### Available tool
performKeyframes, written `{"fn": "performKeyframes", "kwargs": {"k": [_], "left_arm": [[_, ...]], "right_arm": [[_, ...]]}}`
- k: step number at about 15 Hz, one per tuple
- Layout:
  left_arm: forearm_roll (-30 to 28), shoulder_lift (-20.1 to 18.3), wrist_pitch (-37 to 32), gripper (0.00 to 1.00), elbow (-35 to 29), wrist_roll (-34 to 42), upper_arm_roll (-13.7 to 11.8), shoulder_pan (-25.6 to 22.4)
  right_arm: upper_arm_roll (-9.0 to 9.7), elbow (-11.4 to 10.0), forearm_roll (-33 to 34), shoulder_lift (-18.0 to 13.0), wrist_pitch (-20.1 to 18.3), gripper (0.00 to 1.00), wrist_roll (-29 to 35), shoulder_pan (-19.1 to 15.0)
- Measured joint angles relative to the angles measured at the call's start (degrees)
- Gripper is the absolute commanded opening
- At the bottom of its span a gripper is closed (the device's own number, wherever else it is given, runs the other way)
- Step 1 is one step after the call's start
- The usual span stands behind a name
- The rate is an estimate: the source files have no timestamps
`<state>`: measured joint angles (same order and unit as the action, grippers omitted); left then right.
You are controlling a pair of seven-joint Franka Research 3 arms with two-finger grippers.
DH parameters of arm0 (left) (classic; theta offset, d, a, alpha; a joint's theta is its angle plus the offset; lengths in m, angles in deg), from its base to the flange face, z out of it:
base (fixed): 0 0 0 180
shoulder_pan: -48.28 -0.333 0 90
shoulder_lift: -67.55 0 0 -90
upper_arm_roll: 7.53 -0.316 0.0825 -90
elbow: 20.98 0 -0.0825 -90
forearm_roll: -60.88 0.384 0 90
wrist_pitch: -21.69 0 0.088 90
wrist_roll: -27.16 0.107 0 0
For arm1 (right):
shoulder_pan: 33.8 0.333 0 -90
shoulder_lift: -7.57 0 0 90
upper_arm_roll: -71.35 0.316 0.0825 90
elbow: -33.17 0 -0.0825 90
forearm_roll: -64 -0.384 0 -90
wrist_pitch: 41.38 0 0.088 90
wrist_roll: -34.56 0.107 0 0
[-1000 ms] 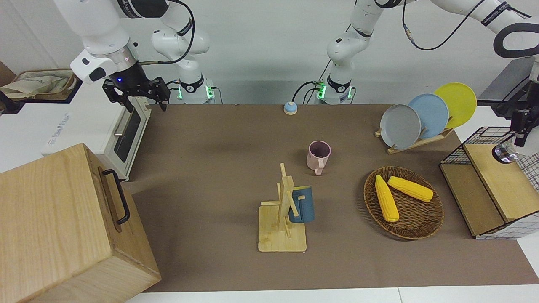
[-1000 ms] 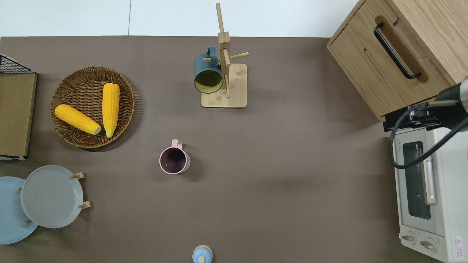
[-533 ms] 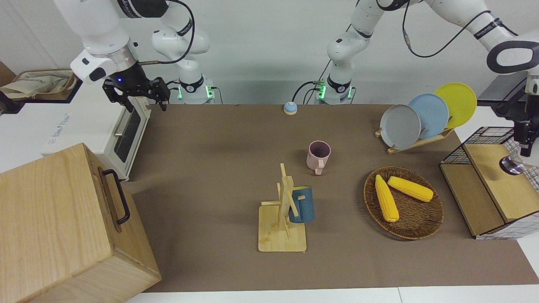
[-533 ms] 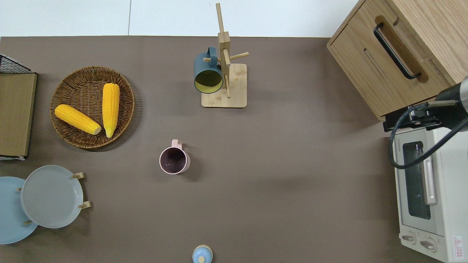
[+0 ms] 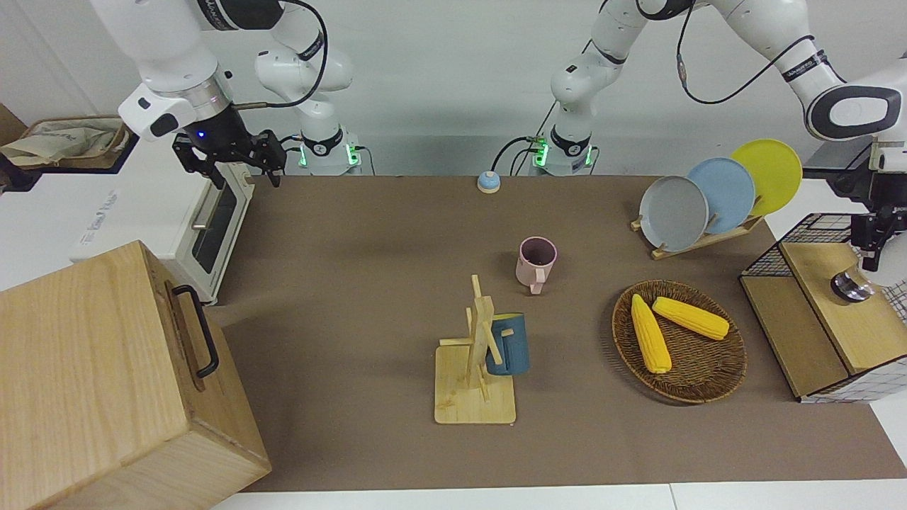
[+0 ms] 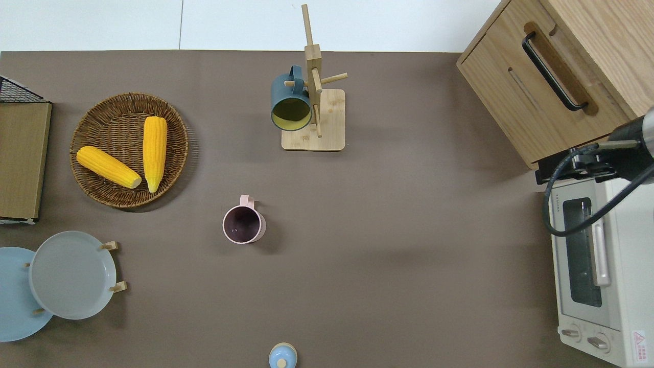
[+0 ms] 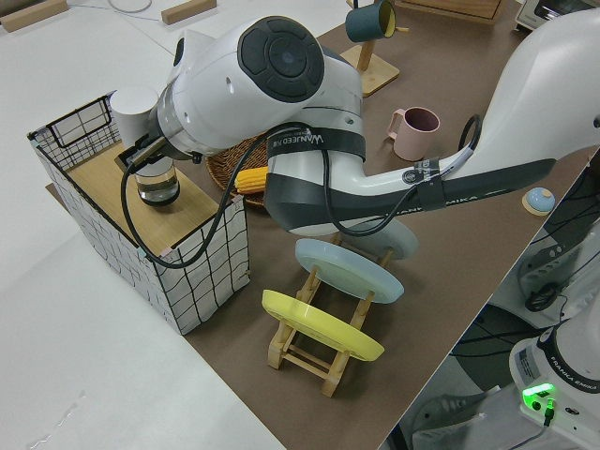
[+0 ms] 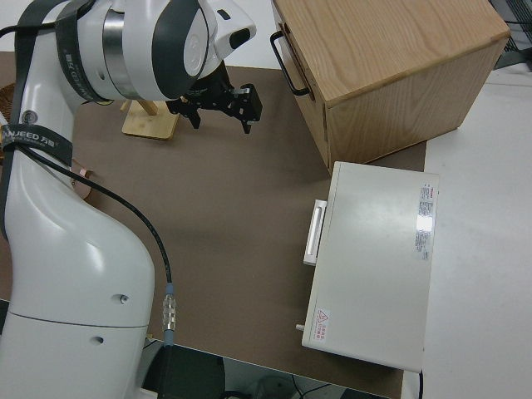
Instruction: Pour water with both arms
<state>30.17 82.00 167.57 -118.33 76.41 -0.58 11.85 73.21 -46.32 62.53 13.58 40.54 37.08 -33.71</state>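
Note:
My left gripper point(image 5: 861, 269) is over the wooden shelf point(image 5: 847, 326) inside the wire basket at the left arm's end of the table. It is shut on the white body of a tall cylinder with a clear lower end. In the left side view the cylinder's lower end sits low at the shelf top under the gripper point(image 7: 145, 167); whether it touches the wood I cannot tell. An upright pink mug point(image 5: 536, 262) stands mid-table, apart from both grippers. My right arm is parked, its gripper point(image 5: 228, 164) open and holding nothing.
A blue mug point(image 5: 507, 343) hangs on a wooden rack point(image 5: 475, 386). A wicker basket point(image 5: 708, 386) holds two corn cobs. Plates lean in a rack point(image 5: 708, 237). A white toaster oven point(image 5: 212, 227) and a wooden cabinet point(image 5: 106, 375) stand at the right arm's end. A small blue knob point(image 5: 488, 182) lies nearest the robots.
My left gripper has come down toward the wooden shelf with the cylinder in it. The right arm has not moved.

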Motion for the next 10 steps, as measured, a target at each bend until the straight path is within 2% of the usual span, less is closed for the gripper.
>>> {"fn": "performKeyframes", "kwargs": {"k": [8, 10], "left_arm": [[-0.6, 1.3, 0.1, 0.02, 0.1, 0.8, 0.0, -0.4], [-1.8, 1.4, 0.1, 0.09, 0.1, 2.0, 0.0, -0.6]], "right_arm": [[0.0, 0.0, 0.0, 0.0, 0.0, 0.992, 0.0, 0.0], [0.0, 0.0, 0.0, 0.0, 0.0, 0.992, 0.0, 0.0]]}}
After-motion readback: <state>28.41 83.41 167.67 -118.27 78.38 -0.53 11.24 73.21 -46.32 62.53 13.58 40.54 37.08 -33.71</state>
